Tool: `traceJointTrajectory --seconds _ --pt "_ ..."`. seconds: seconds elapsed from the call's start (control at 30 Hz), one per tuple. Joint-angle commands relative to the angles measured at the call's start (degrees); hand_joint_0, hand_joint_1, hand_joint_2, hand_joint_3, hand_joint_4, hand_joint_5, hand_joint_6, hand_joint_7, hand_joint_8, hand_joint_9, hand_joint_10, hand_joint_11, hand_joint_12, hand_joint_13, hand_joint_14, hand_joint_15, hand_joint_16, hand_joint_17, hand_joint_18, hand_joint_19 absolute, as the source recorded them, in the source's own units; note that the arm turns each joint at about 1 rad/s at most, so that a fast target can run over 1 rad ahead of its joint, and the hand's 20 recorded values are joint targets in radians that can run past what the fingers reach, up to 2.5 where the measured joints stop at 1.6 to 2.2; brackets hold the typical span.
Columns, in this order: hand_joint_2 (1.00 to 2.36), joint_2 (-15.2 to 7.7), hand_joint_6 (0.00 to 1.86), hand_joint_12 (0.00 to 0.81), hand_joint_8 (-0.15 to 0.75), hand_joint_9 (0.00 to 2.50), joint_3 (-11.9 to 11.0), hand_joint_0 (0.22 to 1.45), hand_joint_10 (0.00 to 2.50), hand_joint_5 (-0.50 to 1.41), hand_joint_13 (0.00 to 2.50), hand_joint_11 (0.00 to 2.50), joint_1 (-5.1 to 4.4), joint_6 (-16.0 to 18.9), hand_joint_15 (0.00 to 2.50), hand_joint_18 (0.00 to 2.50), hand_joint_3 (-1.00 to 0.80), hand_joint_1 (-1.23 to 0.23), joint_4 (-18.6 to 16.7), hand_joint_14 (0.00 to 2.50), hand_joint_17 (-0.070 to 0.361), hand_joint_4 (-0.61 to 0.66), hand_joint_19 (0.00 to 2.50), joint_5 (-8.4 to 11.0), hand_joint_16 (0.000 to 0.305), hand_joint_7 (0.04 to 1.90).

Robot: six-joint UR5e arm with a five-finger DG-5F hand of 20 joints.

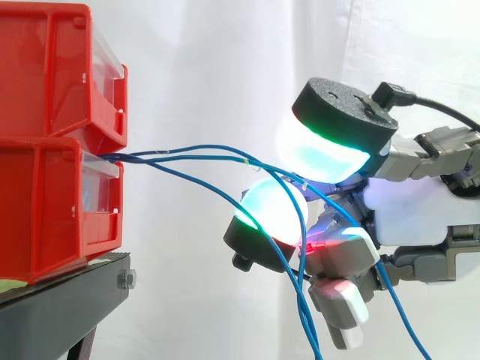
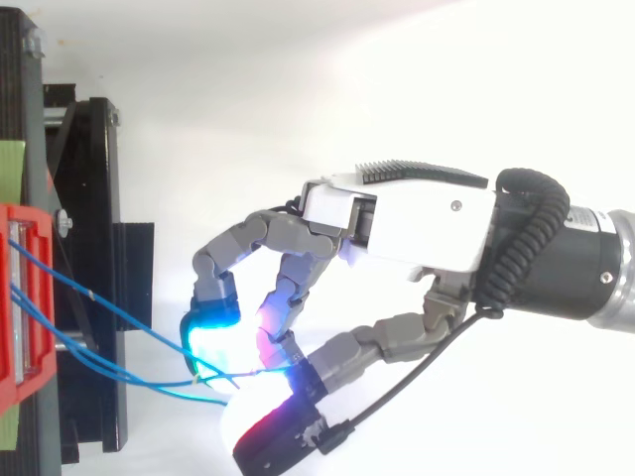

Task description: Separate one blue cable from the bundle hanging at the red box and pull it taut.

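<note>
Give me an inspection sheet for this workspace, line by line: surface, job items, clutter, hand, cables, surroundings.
Surface: black stand carrying two stacked red bins.
Job's things: blue cables run from between the bins across to the hand.
Clutter: nothing seen.
Hand: hand has its fingers curled, glowing pads pinching the blue cables.
Cables: several strands, gently curved rather than straight; loose ends hang below the hand.
Surroundings: white curtain behind.

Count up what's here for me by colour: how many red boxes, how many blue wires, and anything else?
Red bins: 2, stacked
Blue cables: 3, as far as the overlapping strands show
Black stand: 1
Hand: 1
Total: 7
</note>
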State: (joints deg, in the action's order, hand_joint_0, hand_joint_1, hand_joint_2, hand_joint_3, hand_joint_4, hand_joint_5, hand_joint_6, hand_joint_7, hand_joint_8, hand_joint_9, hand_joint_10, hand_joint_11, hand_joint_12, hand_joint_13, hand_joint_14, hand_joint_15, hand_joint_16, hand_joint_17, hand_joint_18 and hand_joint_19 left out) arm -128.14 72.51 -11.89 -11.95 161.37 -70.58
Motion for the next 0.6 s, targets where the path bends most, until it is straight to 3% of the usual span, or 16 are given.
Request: traceJointTrajectory --seconds 0.0,0.2,0.57 --pt "1.00 0.0 0.81 0.436 0.398 1.23 0.0 0.47 0.02 -0.18 1.21 1.19 0.02 0.0 0.71 1.08 -0.50 -0.67 0.0 0.02 0.119 0.19 0.66 0.00 0.053 1.08" --pt "1.00 0.0 0.79 0.407 0.363 1.24 0.0 0.61 0.02 -0.17 1.21 1.19 0.02 0.0 0.73 1.03 -0.50 -0.51 0.0 0.02 0.105 0.15 0.71 0.00 0.047 1.13" --pt "1.01 0.0 0.79 0.412 0.365 1.21 0.0 0.66 0.02 -0.17 1.19 1.20 0.02 0.0 0.74 1.03 -0.37 -0.73 0.0 0.02 0.106 0.15 0.70 0.00 0.047 1.15"
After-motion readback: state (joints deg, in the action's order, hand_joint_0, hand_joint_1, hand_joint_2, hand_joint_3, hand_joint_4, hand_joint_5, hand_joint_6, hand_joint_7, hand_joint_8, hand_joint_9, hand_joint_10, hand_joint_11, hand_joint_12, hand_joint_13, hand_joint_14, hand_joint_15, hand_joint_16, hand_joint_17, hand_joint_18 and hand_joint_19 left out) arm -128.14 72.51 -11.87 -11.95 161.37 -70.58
